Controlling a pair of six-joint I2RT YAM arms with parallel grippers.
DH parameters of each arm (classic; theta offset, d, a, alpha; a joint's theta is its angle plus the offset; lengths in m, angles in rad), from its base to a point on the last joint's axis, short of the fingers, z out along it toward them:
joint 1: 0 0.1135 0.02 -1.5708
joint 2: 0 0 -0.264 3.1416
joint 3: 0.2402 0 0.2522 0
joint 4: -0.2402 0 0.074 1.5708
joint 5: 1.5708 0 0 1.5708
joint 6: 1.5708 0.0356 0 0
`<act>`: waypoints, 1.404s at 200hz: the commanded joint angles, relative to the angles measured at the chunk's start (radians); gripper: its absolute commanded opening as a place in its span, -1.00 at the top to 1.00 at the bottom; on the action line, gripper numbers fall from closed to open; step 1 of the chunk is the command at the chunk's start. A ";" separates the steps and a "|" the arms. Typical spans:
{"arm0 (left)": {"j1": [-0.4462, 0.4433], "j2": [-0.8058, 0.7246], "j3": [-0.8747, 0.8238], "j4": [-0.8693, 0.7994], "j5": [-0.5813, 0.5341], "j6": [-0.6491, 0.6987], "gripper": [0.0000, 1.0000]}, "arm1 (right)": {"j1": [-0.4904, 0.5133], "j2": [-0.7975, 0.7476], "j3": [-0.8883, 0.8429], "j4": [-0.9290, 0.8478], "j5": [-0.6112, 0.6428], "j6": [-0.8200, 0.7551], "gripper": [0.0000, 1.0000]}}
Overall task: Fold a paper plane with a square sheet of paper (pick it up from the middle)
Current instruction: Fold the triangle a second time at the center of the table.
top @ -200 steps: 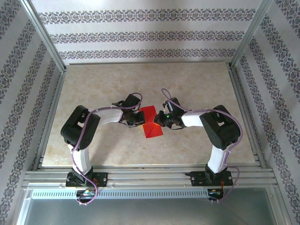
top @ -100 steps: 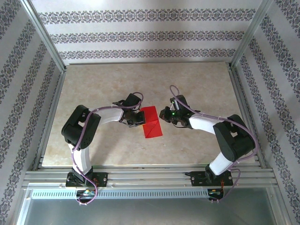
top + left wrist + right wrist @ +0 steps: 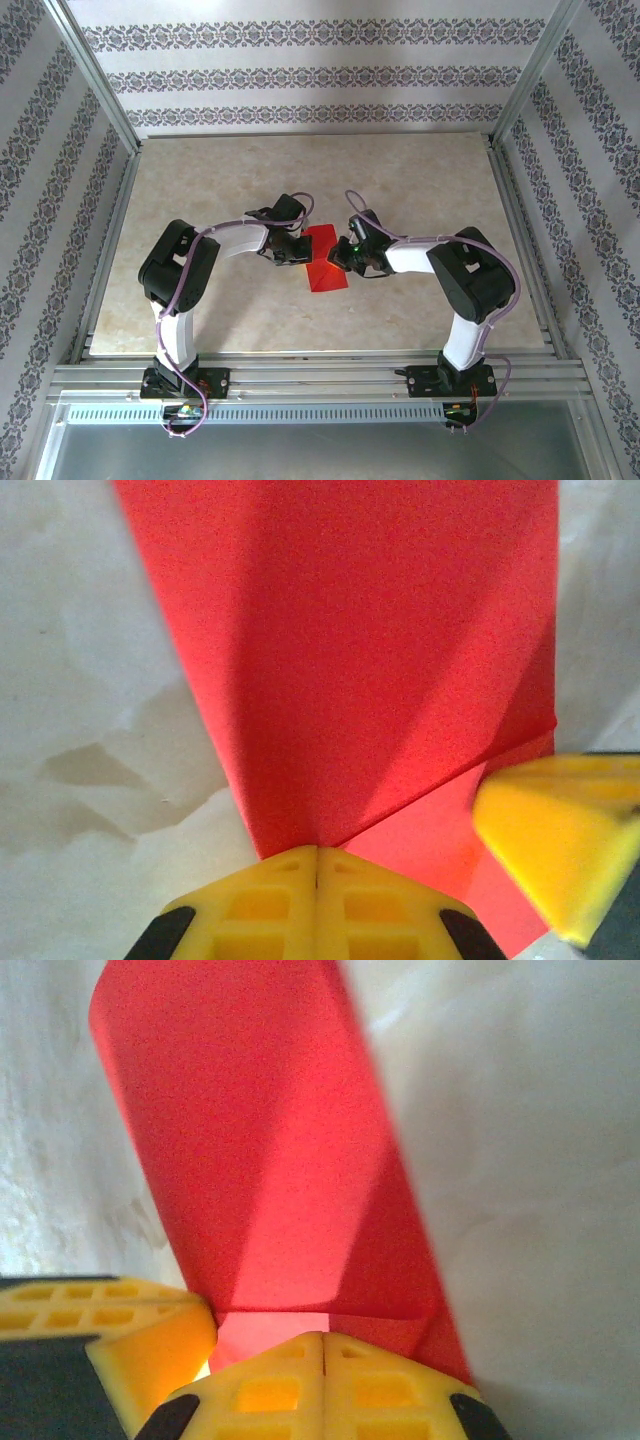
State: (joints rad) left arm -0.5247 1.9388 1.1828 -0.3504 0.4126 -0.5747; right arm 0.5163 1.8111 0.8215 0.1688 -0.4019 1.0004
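The red sheet of paper lies on the table's middle, folded into a narrow oblong that runs away from the arms. My left gripper is shut, its tips down at the paper's left edge. My right gripper is shut at the paper's right edge, facing the left one. In the left wrist view the paper shows a raised flap with a slanted crease that ends at my shut left gripper. In the right wrist view the paper shows a crosswise fold just ahead of my shut right gripper. Nothing sits between either pair of jaws.
The beige marble-look table has bare room all round the paper. Aluminium rails frame it, with patterned walls behind and at both sides. The right gripper's finger and the left gripper's finger show close beside each other.
The right gripper swung out to the right off the paper, then came back to its right edge. The left gripper shifted slightly right onto the paper. The paper stayed put.
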 commanded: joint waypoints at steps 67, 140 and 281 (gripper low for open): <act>-0.012 0.095 -0.024 -0.163 -0.147 0.074 1.00 | -0.050 -0.198 -0.069 -0.096 0.173 0.077 1.00; -0.012 0.109 0.005 -0.162 -0.101 0.159 1.00 | 0.035 -0.042 0.042 -0.041 -0.024 0.023 1.00; -0.011 -0.116 0.033 -0.128 -0.062 0.010 0.80 | 0.045 0.051 -0.053 -0.032 0.056 0.096 1.00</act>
State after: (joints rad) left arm -0.5304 1.9392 1.2465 -0.4553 0.3790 -0.4690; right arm 0.5526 1.8103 0.8089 0.1825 -0.4129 1.0729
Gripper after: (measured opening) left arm 0.067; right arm 0.051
